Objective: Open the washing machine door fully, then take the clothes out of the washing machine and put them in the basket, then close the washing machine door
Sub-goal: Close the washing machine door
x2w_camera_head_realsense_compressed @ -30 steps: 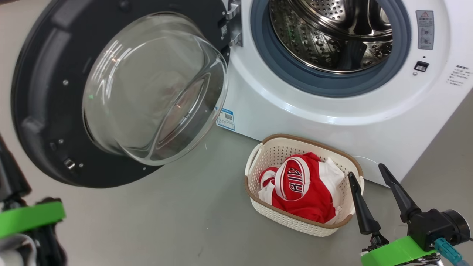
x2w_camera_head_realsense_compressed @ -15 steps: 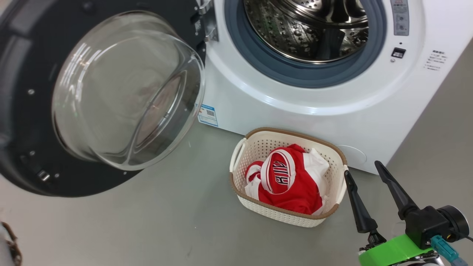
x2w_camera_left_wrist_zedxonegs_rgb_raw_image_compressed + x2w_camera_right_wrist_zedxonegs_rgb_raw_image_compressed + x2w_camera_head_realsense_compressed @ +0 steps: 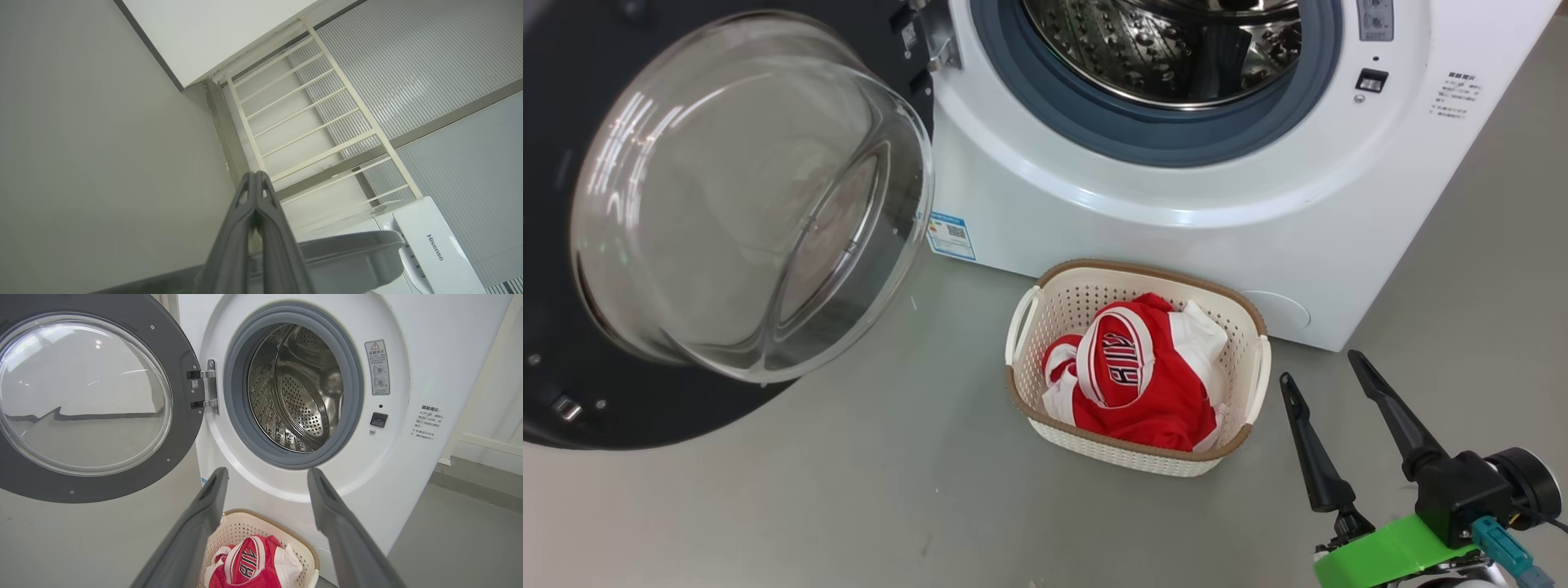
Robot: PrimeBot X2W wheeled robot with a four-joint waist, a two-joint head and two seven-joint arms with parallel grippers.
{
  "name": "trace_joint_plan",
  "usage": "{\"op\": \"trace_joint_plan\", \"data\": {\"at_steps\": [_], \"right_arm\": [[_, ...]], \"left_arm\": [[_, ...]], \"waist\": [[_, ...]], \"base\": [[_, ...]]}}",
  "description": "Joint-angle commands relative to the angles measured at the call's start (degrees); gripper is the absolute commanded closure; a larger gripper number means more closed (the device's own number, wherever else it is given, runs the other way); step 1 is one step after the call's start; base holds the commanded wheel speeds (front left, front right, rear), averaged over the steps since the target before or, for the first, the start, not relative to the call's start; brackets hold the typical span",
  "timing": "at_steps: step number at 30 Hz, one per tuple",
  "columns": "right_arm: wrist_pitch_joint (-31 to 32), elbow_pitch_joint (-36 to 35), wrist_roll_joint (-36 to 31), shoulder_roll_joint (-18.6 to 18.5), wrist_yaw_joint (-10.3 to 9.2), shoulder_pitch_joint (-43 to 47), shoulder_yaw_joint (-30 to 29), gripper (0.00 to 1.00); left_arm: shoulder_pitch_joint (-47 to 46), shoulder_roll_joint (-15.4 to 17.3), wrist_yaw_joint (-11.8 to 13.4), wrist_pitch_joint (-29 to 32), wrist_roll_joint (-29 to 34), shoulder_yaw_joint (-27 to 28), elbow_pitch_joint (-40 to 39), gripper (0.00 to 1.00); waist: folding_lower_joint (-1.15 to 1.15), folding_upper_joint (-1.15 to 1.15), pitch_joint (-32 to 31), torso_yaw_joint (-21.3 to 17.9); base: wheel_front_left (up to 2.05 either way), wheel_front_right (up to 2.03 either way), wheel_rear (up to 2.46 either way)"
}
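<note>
The washing machine door (image 3: pixel 743 196) stands swung open to the left, its clear glass bowl bulging toward me. The white washing machine (image 3: pixel 1176 237) shows its grey ring and steel drum (image 3: pixel 298 388), with no fabric visible inside. On the floor in front sits the basket (image 3: pixel 1135 273), holding the red and white clothes (image 3: pixel 1135 376). My right gripper (image 3: pixel 1321 367) hovers open just right of the basket, holding nothing; in the right wrist view the right gripper (image 3: pixel 267 473) points at the machine above the basket (image 3: pixel 245 522). My left gripper (image 3: pixel 254 176) is shut and empty, pointing roughly level.
The open door (image 3: pixel 81 396) takes up the space left of the machine. Grey floor (image 3: pixel 890 506) spreads in front of the basket and at the right. In the left wrist view, a cream rack (image 3: pixel 310 122) stands against the wall beyond the machine's top panel (image 3: pixel 433 245).
The head camera has shifted, sliding the whole scene left and up. The left arm's green ring, at the lower left a second ago, has left the head view. The right gripper stays open.
</note>
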Motion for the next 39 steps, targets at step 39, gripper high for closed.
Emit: {"op": "trace_joint_plan", "data": {"at_steps": [39], "right_arm": [[-2.22, 0.49, 1.84, -0.57, 0.34, -2.26, 1.84, 0.00]], "left_arm": [[6.47, -0.52, -1.04, 25.09, -6.79, -6.08, -8.51, 1.00]], "waist": [[0.00, 0.00, -0.42, 0.30]], "base": [[0.00, 0.00, 0.00]]}}
